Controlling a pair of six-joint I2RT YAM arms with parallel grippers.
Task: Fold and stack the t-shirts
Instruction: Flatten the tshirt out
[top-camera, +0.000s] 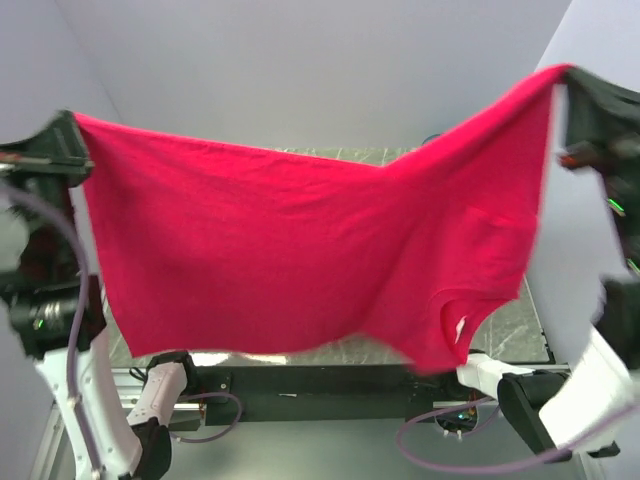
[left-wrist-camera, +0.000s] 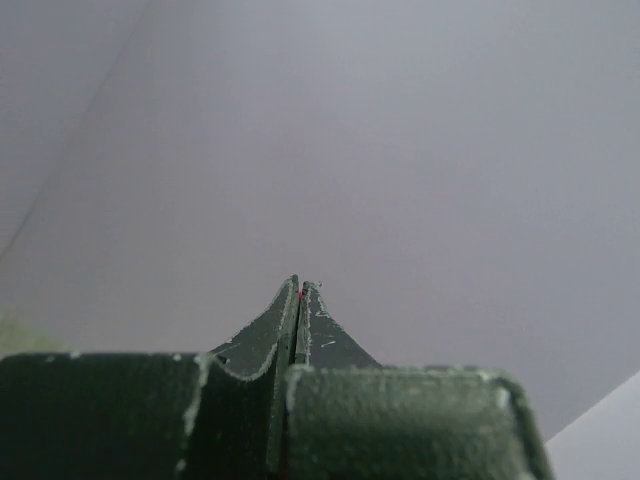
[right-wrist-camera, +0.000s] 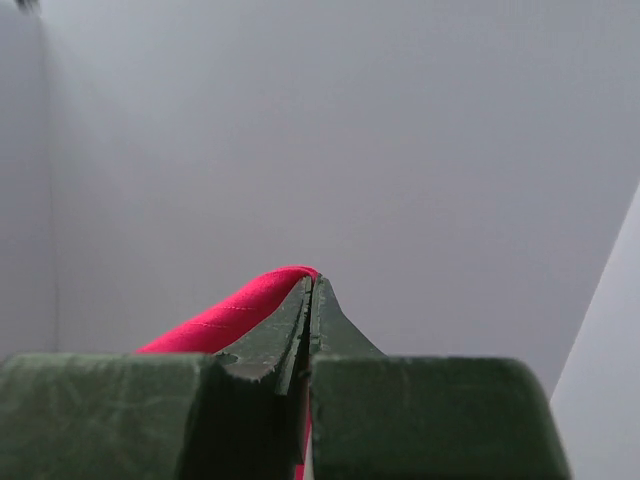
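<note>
While one red shirt (top-camera: 300, 250) hangs spread above the table (top-camera: 522, 325), two grippers clamp its upper corners: the left gripper (left-wrist-camera: 300, 292) and the right gripper (right-wrist-camera: 311, 285).

left arm (top-camera: 80, 400) and right arm (top-camera: 600, 385) reach up, spread wide apart, both jaws clamped tight.

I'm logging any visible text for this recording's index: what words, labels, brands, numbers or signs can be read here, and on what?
No text is readable in any view.
white neck label on the red t-shirt: too small and blurred to read.
The left gripper and right gripper: no markings, only scuffs.
</note>
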